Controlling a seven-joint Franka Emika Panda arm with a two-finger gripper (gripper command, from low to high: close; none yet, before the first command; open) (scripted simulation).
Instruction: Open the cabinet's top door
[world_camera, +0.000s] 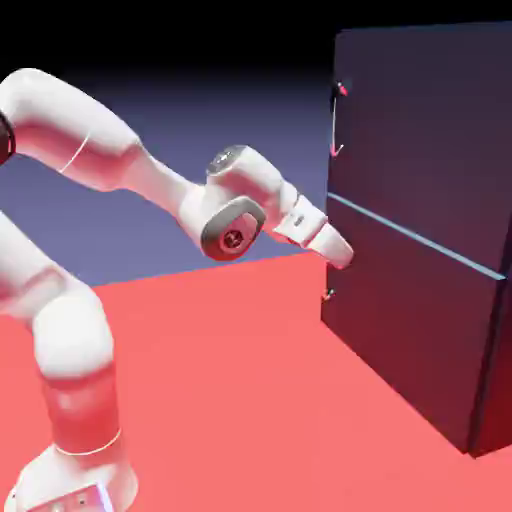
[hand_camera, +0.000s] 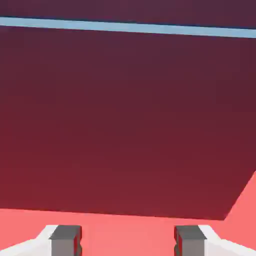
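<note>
The dark navy cabinet stands at the right of the exterior view. Its top door carries a thin vertical handle with reddish ends at its left edge. My gripper hovers just below the light seam, in front of the lower panel near its left edge, well under that handle. In the hand view my gripper is open with nothing between its fingertips. The lower panel fills that view, and a strip of the top door shows above the seam.
The lower panel has its own small handle just beneath my hand. Red table surface stretches between the robot's base and the cabinet, and shows under the cabinet front in the hand view.
</note>
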